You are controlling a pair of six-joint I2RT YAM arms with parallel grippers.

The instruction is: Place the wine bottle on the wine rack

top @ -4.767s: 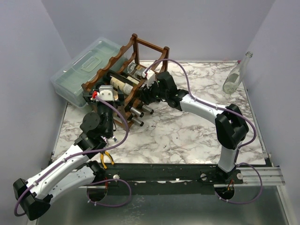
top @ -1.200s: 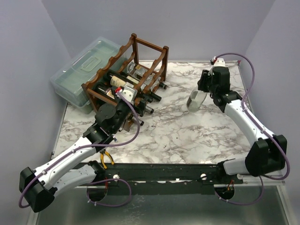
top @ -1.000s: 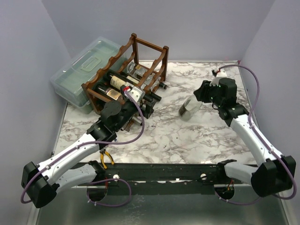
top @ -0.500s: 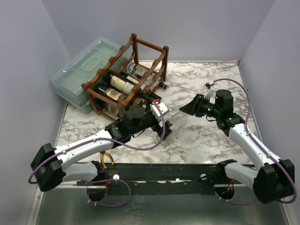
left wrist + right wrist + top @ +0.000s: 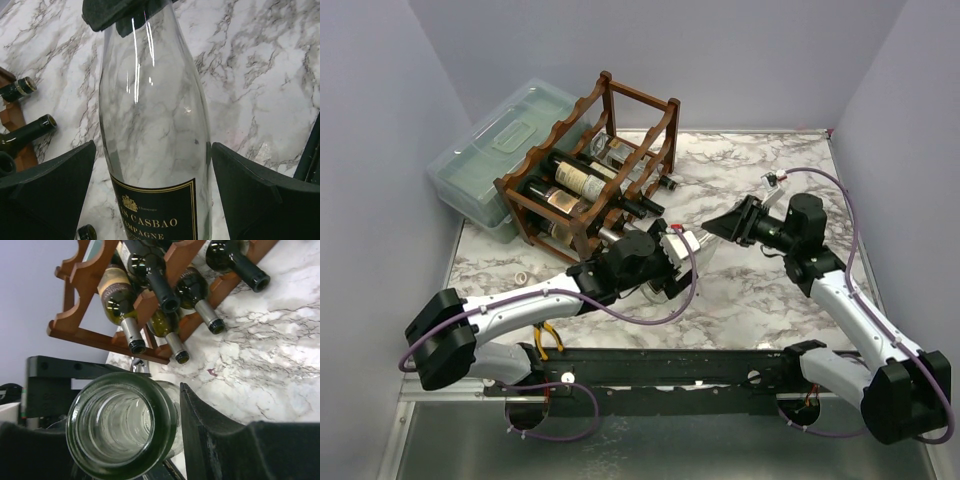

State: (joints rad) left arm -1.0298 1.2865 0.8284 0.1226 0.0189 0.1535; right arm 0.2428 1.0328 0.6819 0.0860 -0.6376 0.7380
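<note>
At the far left of the surface [image 5: 760, 300] lies a translucent lidded plastic box [image 5: 490, 150], touching the wine rack [image 5: 640, 95].

1. Wine rack: open frame of dark reddish-brown wood with scalloped rails in tiers. Several dark glass bottles [image 5: 575, 180] lie in its cradles, necks toward the arms. Which cradle is free cannot be told.
2. Left gripper [image 5: 154, 150]: jaws apart, one dark matte pad on each side of the bottle body. Neither pad is touching the glass.
3. Clear wine bottle [image 5: 150, 90]: smooth, colourless, glossy glass with rounded shoulders. The black label has a gold border and gold lettering. The bottle is off the rack, held above the marble-patterned surface between the two arms.
4. Right gripper [image 5: 720, 224]: jaws clamped on the bottle neck, just below the thick, rounded lip.

Task status: judged incomplete. The bottle is lifted and presented to the left arm, which suggests a handover in progress.

Remaining steps, as judged:
- Close the left jaws on the body.
- Release the neck.
- Carry the bottle to the rack.
- Slide it into a free cradle.

Note: the slick glass may slip in the grip.
</note>
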